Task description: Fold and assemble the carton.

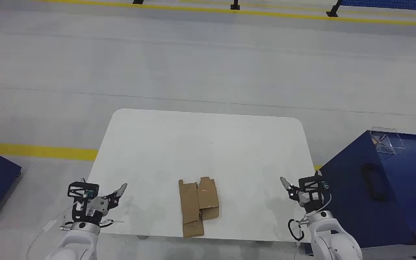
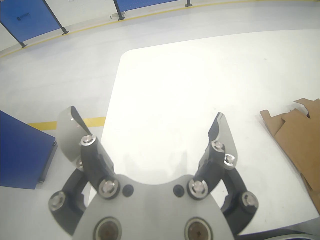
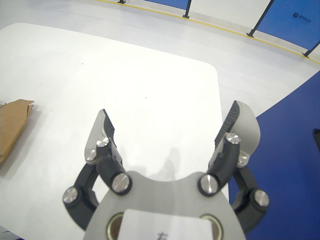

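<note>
Lying flat near the front edge of the table (image 1: 195, 140), the carton (image 1: 199, 205) sits between the two arms in the top view. The left wrist view has the left gripper (image 2: 146, 112) spread wide and empty, well apart from the carton. The right wrist view shows the right gripper (image 3: 170, 108) likewise agape. It looks like light, thin cardboard, probably stiff except at its creases, so a free flap edge seems the best hold.

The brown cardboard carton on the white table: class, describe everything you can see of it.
The brown cardboard carton lies flat and unassembled on the white table, near the edge closest to the robot, roughly midway between the two arms. It shows two long plain panels side by side, with notched flaps at the far end. Only the table touches it; the open left gripper and open right gripper stand apart from it.
</note>
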Available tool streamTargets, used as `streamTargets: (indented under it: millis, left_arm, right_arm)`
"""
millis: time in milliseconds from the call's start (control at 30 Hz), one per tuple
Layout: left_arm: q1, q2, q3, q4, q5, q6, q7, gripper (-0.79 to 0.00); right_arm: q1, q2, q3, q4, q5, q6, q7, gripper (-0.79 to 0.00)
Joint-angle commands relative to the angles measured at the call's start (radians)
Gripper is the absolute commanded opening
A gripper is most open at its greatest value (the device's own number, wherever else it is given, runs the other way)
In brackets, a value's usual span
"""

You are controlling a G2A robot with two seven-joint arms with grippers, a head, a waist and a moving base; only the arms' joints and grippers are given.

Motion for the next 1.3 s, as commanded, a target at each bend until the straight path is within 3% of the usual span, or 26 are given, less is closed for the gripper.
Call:
streamTargets:
  millis: [0,300,433,633,733,833,1033,1267]
  left_arm:
    - [0.000,0.000,0.000,0.000,0.000,0.000,0.000,-0.001]
    - [0.000,0.000,0.000,0.000,0.000,0.000,0.000,0.000]
    - [0.000,0.000,0.000,0.000,0.000,0.000,0.000,0.000]
    - [0.000,0.000,0.000,0.000,0.000,0.000,0.000,0.000]
    - [0.000,0.000,0.000,0.000,0.000,0.000,0.000,0.000]
    - [0.000,0.000,0.000,0.000,0.000,0.000,0.000,0.000]
    - [0.000,0.000,0.000,0.000,0.000,0.000,0.000,0.000]
    - [0.000,0.000,0.000,0.000,0.000,0.000,0.000,0.000]
  right_arm:
    - [0.000,0.000,0.000,0.000,0.000,0.000,0.000,0.000]
    - [0.000,0.000,-0.001,0.001,0.008,-0.004,0.005,0.000]
    - [0.086,-0.001,0.036,0.029,0.383,-0.172,0.233,0.000]
    - [0.316,0.007,0.042,0.293,0.993,-0.335,0.739,0.000]
    - [0.471,0.005,-0.029,0.491,1.174,-0.338,0.982,0.000]
    - [0.602,-0.009,-0.127,0.669,1.275,-0.372,1.106,-0.015]
    - [0.783,-0.070,-0.356,0.934,1.378,-0.458,1.184,-0.003]
    - [0.897,-0.162,-0.571,1.151,1.403,-0.543,1.129,0.000]
